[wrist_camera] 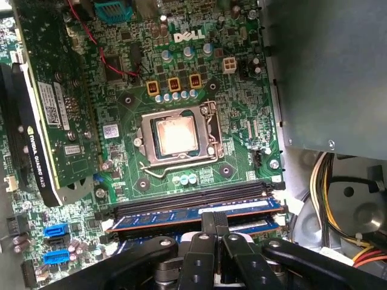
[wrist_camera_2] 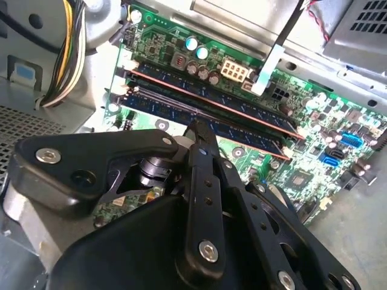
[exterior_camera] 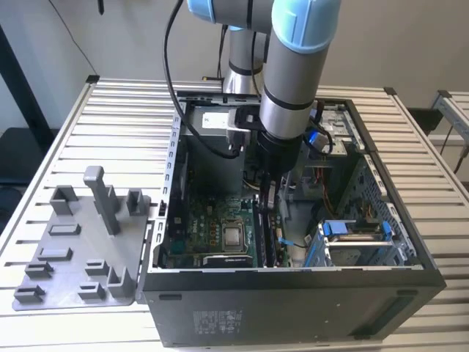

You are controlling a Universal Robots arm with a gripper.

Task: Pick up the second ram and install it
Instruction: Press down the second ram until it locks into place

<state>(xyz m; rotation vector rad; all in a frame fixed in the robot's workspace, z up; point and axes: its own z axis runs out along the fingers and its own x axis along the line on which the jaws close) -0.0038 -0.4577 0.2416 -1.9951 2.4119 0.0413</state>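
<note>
Down in the open computer case (exterior_camera: pixel 293 293), the second ram (wrist_camera: pixel 181 215) stood on edge in its motherboard (wrist_camera: pixel 181 78) slot, parallel to another stick. The gripper (wrist_camera: pixel 213 220) pressed on its top edge, jaws narrowed together. The case rested on a slatted metal table (exterior_camera: pixel 88 125), beside a grey tray (exterior_camera: pixel 73 249).

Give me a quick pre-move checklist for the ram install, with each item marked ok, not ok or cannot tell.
1. Gripper over the ram slots, inside the computer case: ok.
2. Second ram lined up along its slot under the fingertips: ok.
3. Another ram stick already in the neighbouring slot: ok.
4. Second ram pressed fully home: cannot tell.
5. Slot end latches closed: cannot tell.
6. Grey tray outside the case, out of the arm's way: ok.
</note>
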